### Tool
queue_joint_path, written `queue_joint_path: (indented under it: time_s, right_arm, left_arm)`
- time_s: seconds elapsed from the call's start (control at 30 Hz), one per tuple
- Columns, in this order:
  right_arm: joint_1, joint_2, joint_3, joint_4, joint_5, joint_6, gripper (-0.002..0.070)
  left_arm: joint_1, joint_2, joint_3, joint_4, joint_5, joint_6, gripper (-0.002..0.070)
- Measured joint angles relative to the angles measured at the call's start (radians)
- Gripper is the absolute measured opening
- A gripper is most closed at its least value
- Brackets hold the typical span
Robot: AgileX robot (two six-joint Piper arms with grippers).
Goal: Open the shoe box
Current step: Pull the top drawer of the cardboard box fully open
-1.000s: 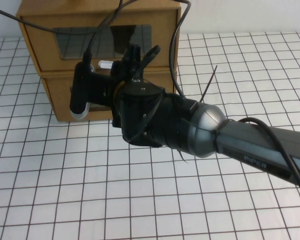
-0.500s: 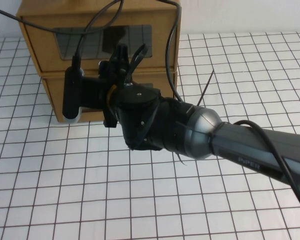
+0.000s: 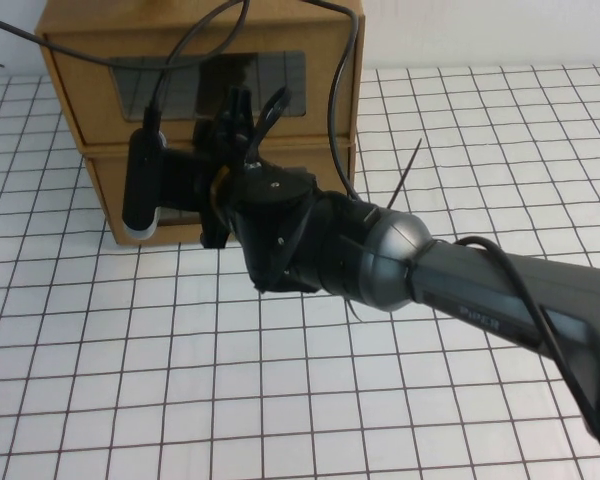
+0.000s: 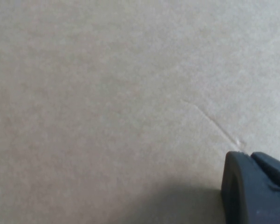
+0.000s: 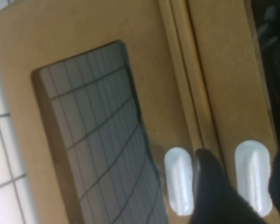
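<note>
Right gripper (image 3: 261,100) spread at the shoe box (image 3: 280,35) front.
We see its fingers (image 5: 210,186) either side of one white handle (image 5: 253,172), gripping nothing; left gripper (image 4: 254,191) by a cardboard surface (image 4: 107,93), state we cannot tell.

This looks like a robotics lab or test bench rather than a home or shop. The table (image 3: 130,380) is covered with a white sheet ruled in a black grid, the kind used for marking positions, and a plain pale wall (image 3: 480,30) stands behind it. A dark robot arm (image 3: 380,260) reaches over the sheet, with loose black cables (image 3: 342,90) and a small camera (image 3: 140,190) fixed near its wrist, and the only prop is a brown cardboard shoe box (image 3: 80,90).
</note>
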Motion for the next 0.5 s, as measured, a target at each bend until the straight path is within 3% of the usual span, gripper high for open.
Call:
queue_joint_path:
  time_s: [0.5]
  right_arm:
    - [-0.042,0.026,-0.023,-0.002,0.000,0.011,0.0216]
  left_arm:
    - [0.000,0.001,0.000,-0.008,-0.002,0.000,-0.0002]
